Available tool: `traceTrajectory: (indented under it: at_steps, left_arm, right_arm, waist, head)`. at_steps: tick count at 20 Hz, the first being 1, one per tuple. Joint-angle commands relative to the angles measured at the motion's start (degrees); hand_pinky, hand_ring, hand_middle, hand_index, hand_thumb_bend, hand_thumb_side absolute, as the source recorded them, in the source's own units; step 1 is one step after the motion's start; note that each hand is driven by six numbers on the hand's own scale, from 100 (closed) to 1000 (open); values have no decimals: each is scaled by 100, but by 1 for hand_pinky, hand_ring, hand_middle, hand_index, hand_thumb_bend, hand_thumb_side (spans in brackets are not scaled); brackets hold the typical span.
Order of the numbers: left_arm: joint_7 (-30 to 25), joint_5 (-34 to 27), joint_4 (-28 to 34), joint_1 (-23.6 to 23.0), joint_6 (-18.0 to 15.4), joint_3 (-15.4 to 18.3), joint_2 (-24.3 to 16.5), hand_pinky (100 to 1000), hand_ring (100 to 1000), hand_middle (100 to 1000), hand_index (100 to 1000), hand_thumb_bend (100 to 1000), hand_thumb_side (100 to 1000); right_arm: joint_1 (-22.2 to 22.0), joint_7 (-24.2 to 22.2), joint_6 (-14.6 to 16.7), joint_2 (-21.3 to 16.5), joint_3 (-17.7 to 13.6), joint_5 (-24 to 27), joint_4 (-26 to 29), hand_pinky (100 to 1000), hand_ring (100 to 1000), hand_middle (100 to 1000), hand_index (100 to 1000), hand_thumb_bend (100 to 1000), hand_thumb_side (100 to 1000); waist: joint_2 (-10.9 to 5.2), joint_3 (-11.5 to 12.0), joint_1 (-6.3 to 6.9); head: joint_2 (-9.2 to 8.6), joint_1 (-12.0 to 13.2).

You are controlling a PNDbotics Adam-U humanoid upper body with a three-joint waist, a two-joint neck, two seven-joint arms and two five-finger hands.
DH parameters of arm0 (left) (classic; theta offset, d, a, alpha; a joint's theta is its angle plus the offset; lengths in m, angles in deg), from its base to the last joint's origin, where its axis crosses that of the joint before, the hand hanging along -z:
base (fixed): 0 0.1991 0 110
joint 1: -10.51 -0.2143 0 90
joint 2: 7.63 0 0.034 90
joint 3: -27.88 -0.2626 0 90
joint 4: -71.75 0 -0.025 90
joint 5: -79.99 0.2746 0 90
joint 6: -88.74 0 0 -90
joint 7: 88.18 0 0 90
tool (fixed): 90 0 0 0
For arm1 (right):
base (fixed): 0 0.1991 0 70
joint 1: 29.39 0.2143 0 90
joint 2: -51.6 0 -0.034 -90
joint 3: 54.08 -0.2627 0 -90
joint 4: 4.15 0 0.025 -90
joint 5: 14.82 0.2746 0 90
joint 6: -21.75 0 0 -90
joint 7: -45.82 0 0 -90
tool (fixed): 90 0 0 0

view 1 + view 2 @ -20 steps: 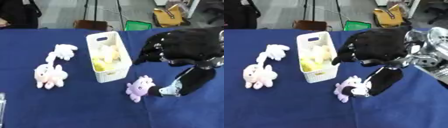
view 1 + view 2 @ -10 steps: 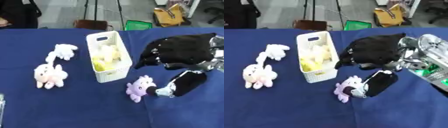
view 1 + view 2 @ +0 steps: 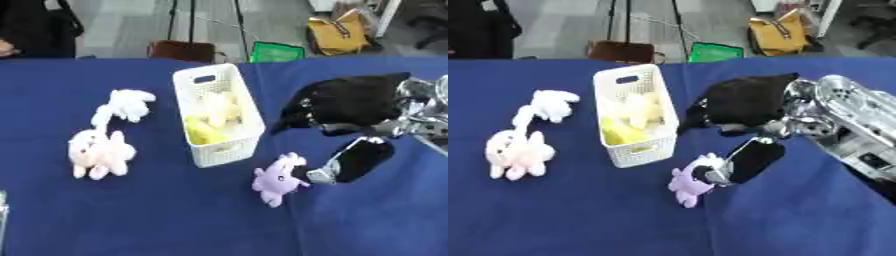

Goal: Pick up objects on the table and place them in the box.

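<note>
The right hand (image 3: 350, 107) hung spread open, holding nothing, its thumb tip hovering above the purple plush toy (image 3: 278, 179) just below-left of it. The white box (image 3: 219, 115) stood just left of the hand on the blue counter (image 3: 157, 215).

a lab or open workroom, as i see it from the rig

beyond my blue-draped table (image 3: 131, 220), bare grey floor at twelve o'clock holds tripod legs (image 3: 191, 22), a green crate (image 3: 278, 52) and a yellow bag (image 3: 337, 33) at one o'clock.
</note>
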Motion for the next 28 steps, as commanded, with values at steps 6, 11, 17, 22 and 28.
traceTrajectory:
  at_steps: [6,11,17,22,28]
  left_arm:
    - [165,-16,105,83,-189,-22,-23,524,534,707,746,100,537]
    - [166,-16,105,88,-188,-20,-19,524,534,709,746,100,535]
    - [162,-20,105,99,-184,-27,-14,525,534,710,747,100,535]
    - [159,-22,105,108,-190,-29,-12,525,534,710,747,100,535]
    - [162,-25,105,116,-195,-33,-7,524,534,711,747,100,535]
  right_arm:
    - [109,-17,359,88,5,-166,-554,912,873,792,954,378,779]
    - [114,-131,524,186,43,-200,-842,912,877,797,962,389,768]
    - [89,-178,615,216,86,-114,-831,919,887,805,983,474,792]
    - [62,-217,573,268,107,-102,-868,916,885,802,980,479,778]
    - [45,-287,540,404,192,-121,-1035,915,883,799,977,492,756]
  waist:
    - [-70,2,7]
    - [-58,17,3]
    - [-44,14,2]
    - [-38,29,5]
    - [-38,50,9]
  head:
    - [-62,-19]
    - [-69,-18]
    - [-69,-11]
    - [-89,-12]
    - [-105,-21]
